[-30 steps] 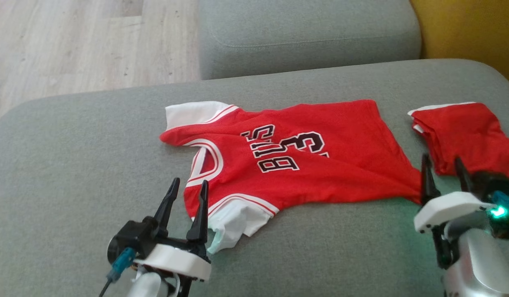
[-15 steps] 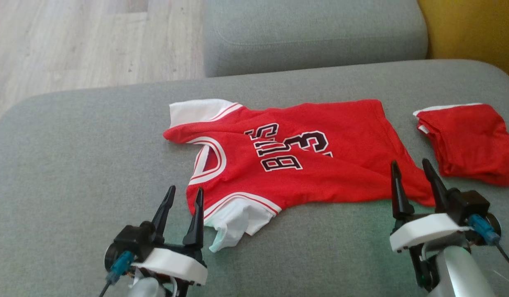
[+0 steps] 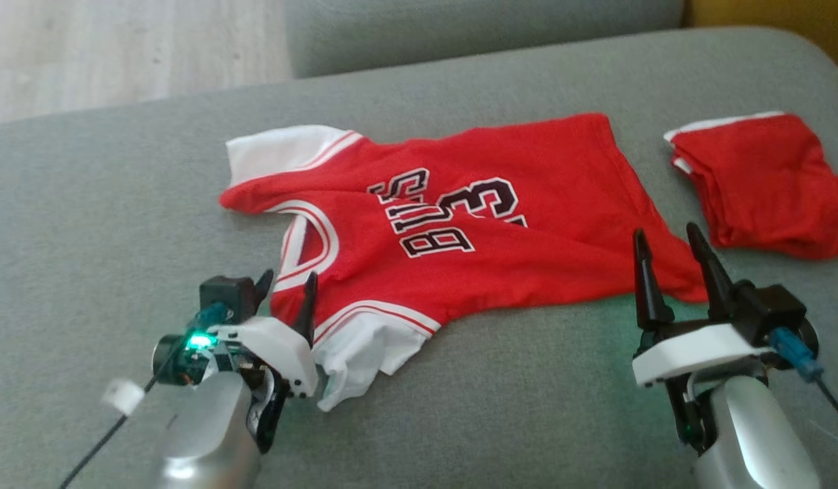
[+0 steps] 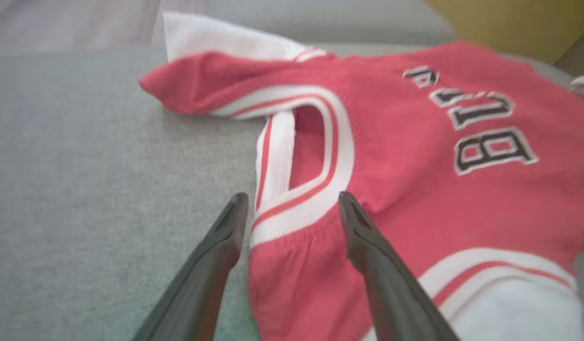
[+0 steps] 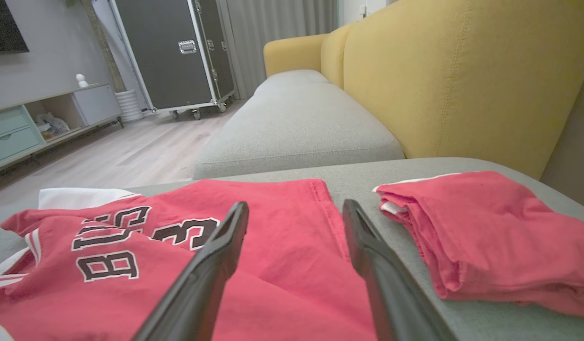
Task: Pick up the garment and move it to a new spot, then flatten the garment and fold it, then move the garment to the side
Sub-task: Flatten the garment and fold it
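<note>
The garment, a red jersey (image 3: pixel 460 238) with white sleeves and black-and-white lettering, lies spread on the grey cushion (image 3: pixel 106 224). My left gripper (image 3: pixel 286 285) is open at the jersey's near shoulder. In the left wrist view the gripper (image 4: pixel 292 196) has the white-trimmed neck edge of the jersey (image 4: pixel 415 142) between its fingers. My right gripper (image 3: pixel 665 234) stands open at the jersey's near hem corner. In the right wrist view the gripper (image 5: pixel 296 204) points over the red jersey (image 5: pixel 273 227) with nothing pinched.
A folded red garment (image 3: pixel 765 183) lies on the cushion just right of the jersey, close to my right gripper; it is also on the right in the right wrist view (image 5: pixel 486 227). A second grey cushion (image 5: pixel 292 123) and a yellow sofa back (image 5: pixel 462 71) stand beyond. Wooden floor (image 3: pixel 86 54) lies to the left.
The head camera has tilted, shifting the whole picture. My left gripper has advanced to the jersey's neck edge. My right gripper moved left from the folded piece to the jersey's hem corner.
</note>
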